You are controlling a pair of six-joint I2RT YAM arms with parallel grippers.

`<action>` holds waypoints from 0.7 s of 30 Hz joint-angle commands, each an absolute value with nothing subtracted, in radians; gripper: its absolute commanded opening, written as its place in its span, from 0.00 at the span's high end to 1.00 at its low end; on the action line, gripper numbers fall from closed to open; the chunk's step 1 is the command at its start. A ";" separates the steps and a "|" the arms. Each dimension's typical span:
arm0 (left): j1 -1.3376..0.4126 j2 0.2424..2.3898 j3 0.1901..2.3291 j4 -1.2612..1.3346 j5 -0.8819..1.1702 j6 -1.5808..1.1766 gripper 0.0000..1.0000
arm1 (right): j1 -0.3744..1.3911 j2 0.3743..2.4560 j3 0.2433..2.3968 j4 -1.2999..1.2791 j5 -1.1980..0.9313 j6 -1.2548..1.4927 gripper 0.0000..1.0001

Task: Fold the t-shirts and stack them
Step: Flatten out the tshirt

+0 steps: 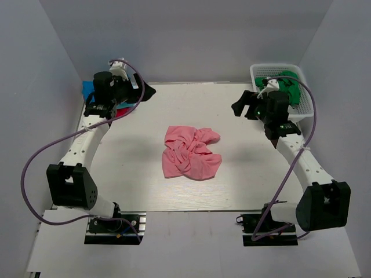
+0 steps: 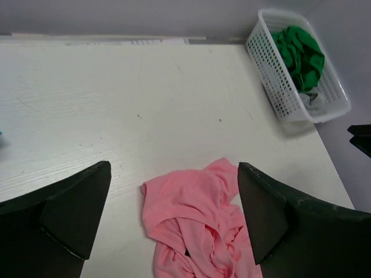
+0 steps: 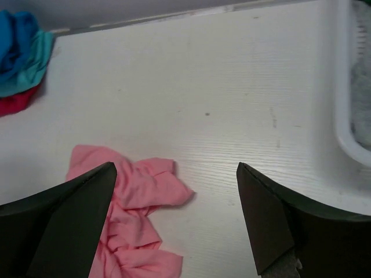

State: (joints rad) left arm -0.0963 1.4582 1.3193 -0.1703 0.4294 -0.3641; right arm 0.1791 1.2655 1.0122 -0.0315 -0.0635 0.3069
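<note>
A salmon-pink t-shirt [image 1: 191, 152] lies crumpled in the middle of the white table; it also shows in the left wrist view [image 2: 200, 226] and the right wrist view [image 3: 130, 226]. Blue, teal and red t-shirts [image 3: 20, 55] sit piled at the far left corner, partly hidden behind my left arm in the top view [image 1: 90, 92]. My left gripper [image 1: 146, 91] is open and empty, raised near the far left edge. My right gripper [image 1: 240, 106] is open and empty, raised at the right beside the basket.
A white mesh basket [image 1: 261, 72] stands at the far right corner with green cloth [image 1: 291, 90] in it; it also shows in the left wrist view [image 2: 272, 75]. Grey walls close in the table on three sides.
</note>
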 commanded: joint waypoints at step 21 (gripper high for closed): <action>-0.282 1.992 1.468 -0.538 0.422 -0.296 0.18 | 0.356 1.744 1.322 -0.342 0.038 0.107 0.10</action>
